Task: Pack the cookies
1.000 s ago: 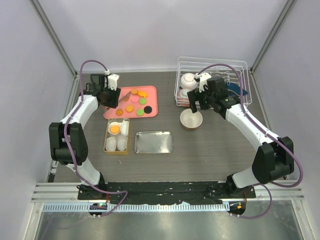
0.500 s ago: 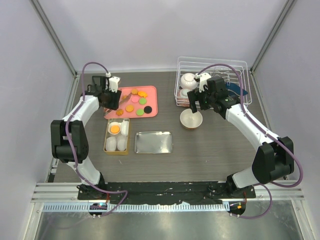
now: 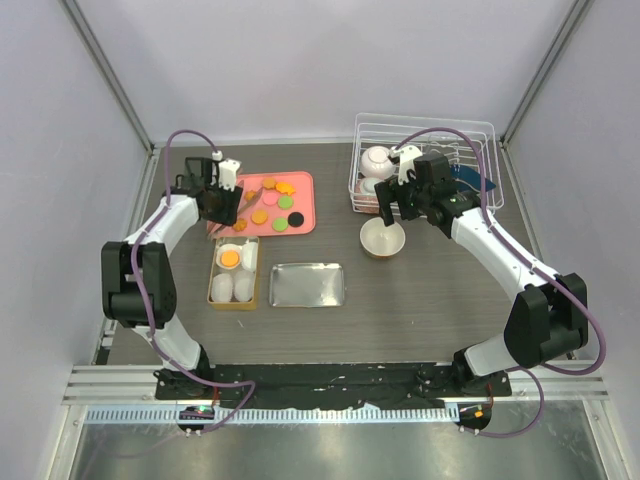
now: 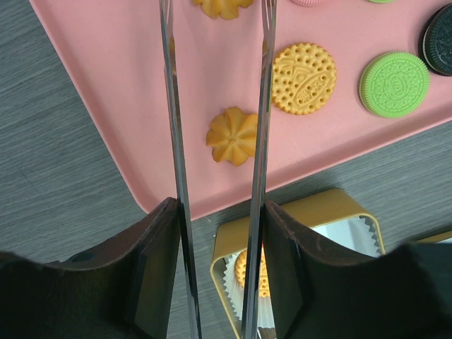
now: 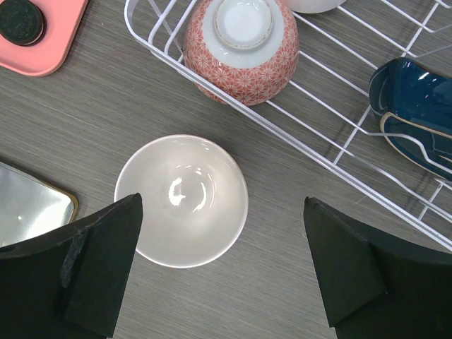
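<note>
Slid down a touch — left gripper (image 4: 219,215) clamped on tongs (image 4: 174,141) (tips apart, empty), right gripper (image 5: 222,206) gaping; one cookie (image 3: 229,258) in tin (image 4: 332,201), other cookies (image 4: 304,78) on tray (image 4: 106,63).

Left gripper (image 4: 219,215) clamped partway, right gripper (image 5: 220,212) open (jaws wide).

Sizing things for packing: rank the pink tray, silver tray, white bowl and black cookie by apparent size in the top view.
1. pink tray
2. silver tray
3. white bowl
4. black cookie
</note>
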Tool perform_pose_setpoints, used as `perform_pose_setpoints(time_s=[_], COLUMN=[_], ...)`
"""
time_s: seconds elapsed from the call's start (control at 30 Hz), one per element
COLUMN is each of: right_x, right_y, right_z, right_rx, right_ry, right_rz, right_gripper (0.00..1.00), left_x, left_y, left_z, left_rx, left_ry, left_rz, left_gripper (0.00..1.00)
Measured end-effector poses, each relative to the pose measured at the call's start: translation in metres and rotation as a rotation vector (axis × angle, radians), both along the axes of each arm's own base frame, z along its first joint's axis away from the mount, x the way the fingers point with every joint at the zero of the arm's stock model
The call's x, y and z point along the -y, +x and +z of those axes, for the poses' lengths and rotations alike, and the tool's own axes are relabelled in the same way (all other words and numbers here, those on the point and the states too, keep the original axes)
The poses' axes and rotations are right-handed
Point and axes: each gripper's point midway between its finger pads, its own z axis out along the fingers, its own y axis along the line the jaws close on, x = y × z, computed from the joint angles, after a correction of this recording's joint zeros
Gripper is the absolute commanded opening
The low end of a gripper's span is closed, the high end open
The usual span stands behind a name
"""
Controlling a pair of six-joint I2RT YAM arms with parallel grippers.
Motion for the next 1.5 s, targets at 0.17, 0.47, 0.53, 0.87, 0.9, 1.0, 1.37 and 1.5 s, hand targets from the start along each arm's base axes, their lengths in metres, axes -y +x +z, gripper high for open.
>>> perform_pose_setpoints(time_s=[0.17,0.47,0.53,0.87,0.9,1.0,1.37,1.5], right_x=[0.000,0.000,0.000,0.000,0.000,-0.001,0.000,0.000], right_y=[0.000,0.000,0.000,0.000,0.000,0.000,-0.001,-0.001], right_z=[0.000,0.000,0.000,0.000,0.000,0.000,0.000,-0.001], right_rx=[0.000,-0.001,-0.001,-0.001,-0.001,-0.001,-0.003,-0.006], right_ry=[0.000,0.001,0.001,0.002,0.002,0.002,0.001,0.000], right_rz=[0.000,0.001,0.001,0.002,0.002,0.003,0.003,0.003], right_gripper=[1.00,1.00,1.00,1.00,1.00,1.00,1.00,1.00], left_x=[-0.001,-0.002,-0.002,0.000,0.000,0.002,0.004,0.004], left_y=[-0.004,-0.007,-0.008,-0.014,-0.014,-0.014,-0.016,-0.017], left_z=[0.002,0.004,0.004,0.001,0.001,0.002,0.008,0.022], left_rx=[0.005,0.004,0.001,-0.026,-0.027,-0.029,-0.028,0.005], left_ry=[0.004,0.005,0.005,-0.004,-0.006,-0.014,-0.035,-0.034], left_rz=[0.003,0.005,0.004,0.002,0.002,0.000,0.010,0.014], left_gripper=[0.51,0.49,0.48,0.36,0.36,0.31,0.20,0.18])
